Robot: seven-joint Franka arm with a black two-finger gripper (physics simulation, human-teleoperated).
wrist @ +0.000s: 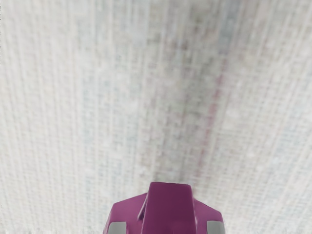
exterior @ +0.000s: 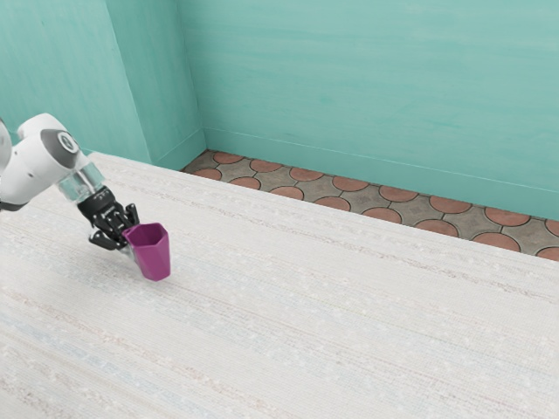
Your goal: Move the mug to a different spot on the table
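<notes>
A magenta faceted mug [exterior: 150, 251] is at the exterior view's left, slightly tilted, low over the pale wooden table [exterior: 332, 297]. My black gripper [exterior: 129, 236] comes in from the upper left and holds the mug at its rim side. In the wrist view the mug [wrist: 168, 209] is right under my hand, its handle facing the camera. Grey finger pads [wrist: 117, 227] press against it on both sides. I cannot tell whether the mug's base touches the table.
The table stretches wide toward the exterior view's right and front. Beyond its far edge are a tiled floor [exterior: 393, 205] and teal walls [exterior: 367, 78].
</notes>
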